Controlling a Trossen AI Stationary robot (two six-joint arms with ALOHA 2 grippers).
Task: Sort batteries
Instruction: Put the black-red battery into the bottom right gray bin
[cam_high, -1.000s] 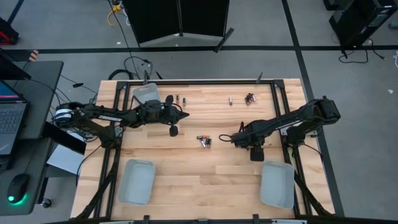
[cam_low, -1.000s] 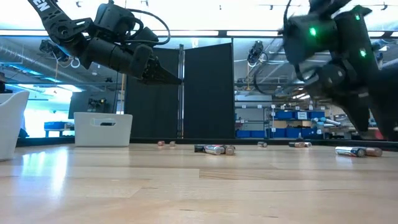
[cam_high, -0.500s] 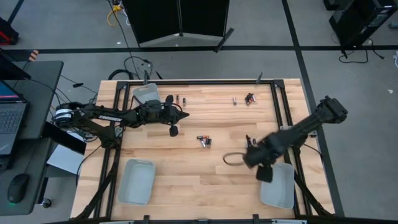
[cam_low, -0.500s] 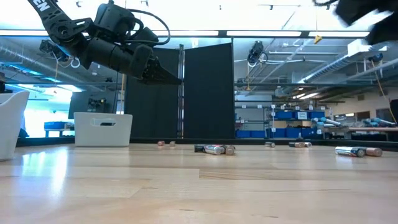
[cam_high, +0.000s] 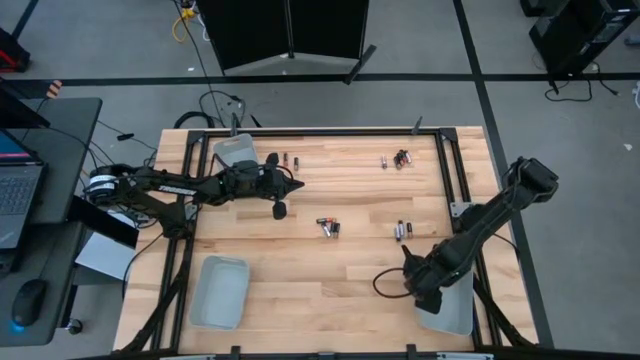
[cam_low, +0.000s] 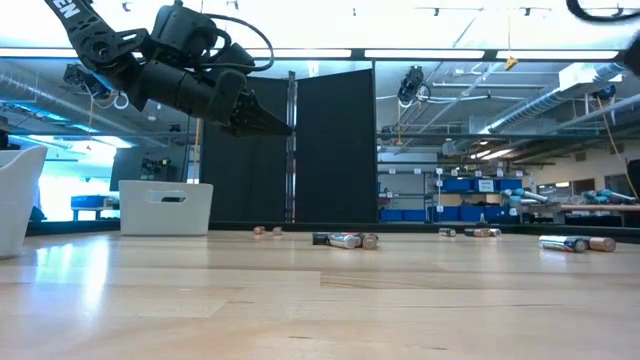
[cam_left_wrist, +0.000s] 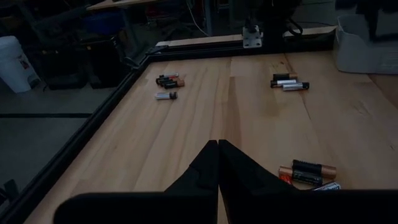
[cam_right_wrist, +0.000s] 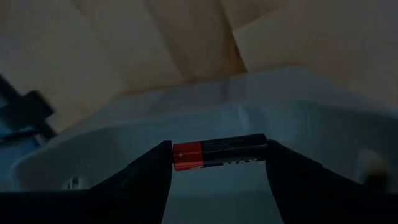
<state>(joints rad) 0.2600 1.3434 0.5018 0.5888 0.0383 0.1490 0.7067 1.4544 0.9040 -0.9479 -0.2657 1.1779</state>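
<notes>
From above you see a pale plank table (cam_high: 300, 270) w/ a black metal frame. Your right gripper (cam_high: 428, 293) hangs over the inner edge of the grey plastic tray (cam_high: 458, 312) at the near right corner. Your left gripper (cam_high: 291, 181) sits at the far left beside another tray (cam_high: 233, 150); a third tray (cam_high: 218, 290) lies near left. Small cylindrical batteries lie scattered: a cluster at the centre (cam_high: 328, 227), three right of it (cam_high: 402, 231), more along the far edge (cam_high: 398, 158).

Low view: left gripper (cam_low: 275, 125) is held well above the wood, its dark fingers pressed together to a point. Batteries (cam_low: 346, 240) lie on their sides in a row far across the table.

Left wrist: fingers (cam_left_wrist: 211, 165) are together, nothing between them; dark cells w/ copper ends (cam_left_wrist: 308, 172) lie just beside them.

Right wrist: the jaws are clamped on a battery (cam_right_wrist: 219, 151), black w/ a red end, held crosswise above the smooth tray wall (cam_right_wrist: 186, 106); probably over its inside, though dim light makes that hard to judge.
</notes>
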